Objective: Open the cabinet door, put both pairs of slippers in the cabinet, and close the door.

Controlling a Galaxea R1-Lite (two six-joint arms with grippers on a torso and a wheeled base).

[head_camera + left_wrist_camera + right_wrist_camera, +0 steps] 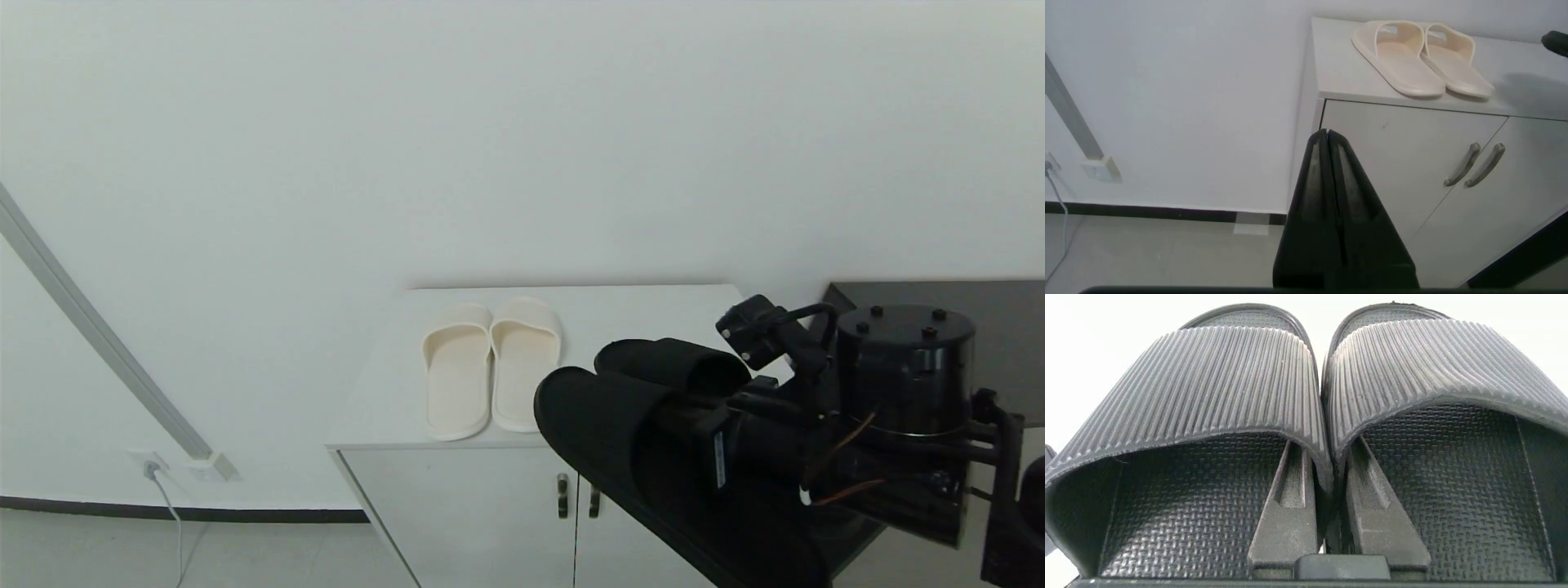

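A pair of cream slippers (490,367) (1421,57) lies side by side on top of the white cabinet (653,310) (1396,163). Both cabinet doors are closed, and their two handles (575,496) (1474,163) meet at the middle. The pair of black slippers (620,416) (1241,376) hangs in the air over the cabinet's front right part. My right gripper (1327,469) is shut on them, one finger inside each slipper, pinching their adjoining sides together. My left gripper (1327,135) is shut and holds nothing. It sits low, off the cabinet's left front corner.
A grey rail (98,327) slants down the white wall to a wall socket (149,467) with a cable, left of the cabinet. A dark surface (1004,318) stands to the right of the cabinet. Bare floor lies in front.
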